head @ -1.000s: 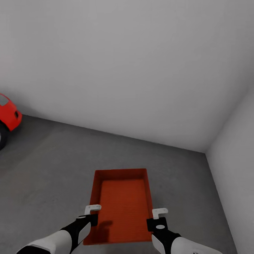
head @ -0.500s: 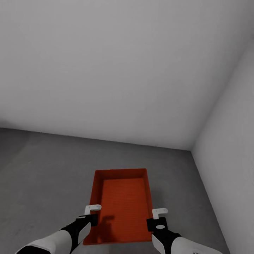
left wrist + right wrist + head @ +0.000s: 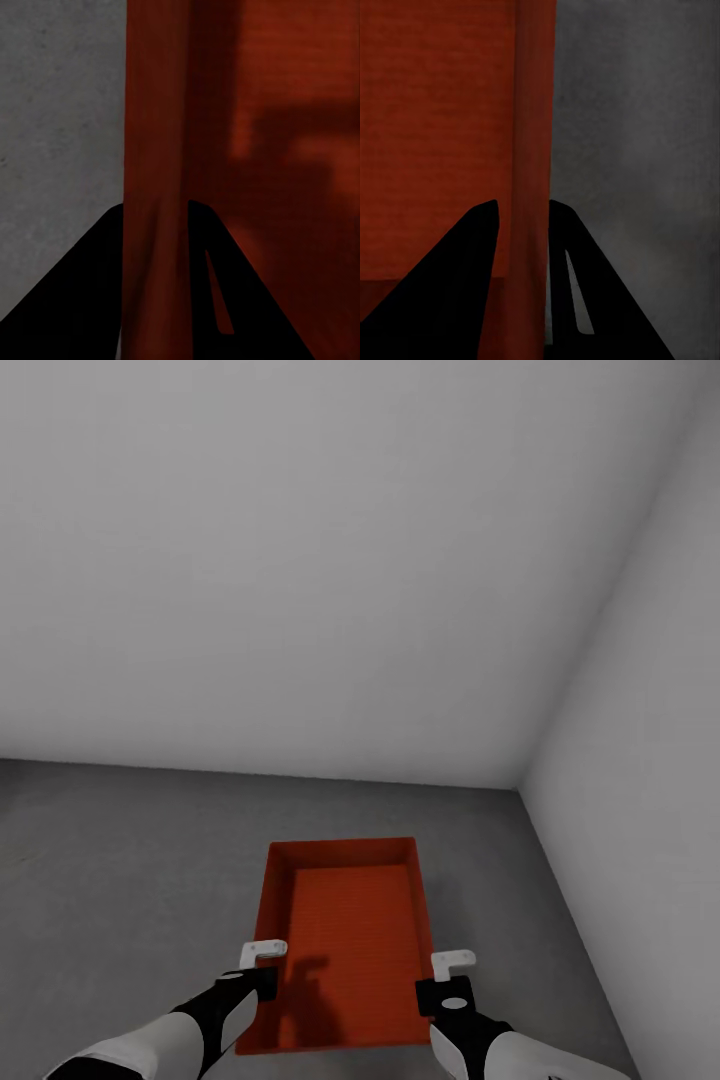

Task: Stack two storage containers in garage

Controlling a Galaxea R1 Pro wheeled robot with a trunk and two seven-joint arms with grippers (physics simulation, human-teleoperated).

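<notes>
The view has swung right: the red car is gone, and a bare corner of the garage shows. The left gripper (image 3: 262, 952) and right gripper (image 3: 453, 961) each pinch a side wall of the container (image 3: 345, 940), held above the floor (image 3: 120, 880). It can go down soon.

Your storage container (image 3: 345, 945) hides the floor (image 3: 120, 880) beneath it, and its near corners sit behind your left hand (image 3: 262, 960) and right hand (image 3: 450, 970). Both forearms are cut off at the head view's bottom edge. In each wrist view, the container's wall runs past the frame's edges.
</notes>
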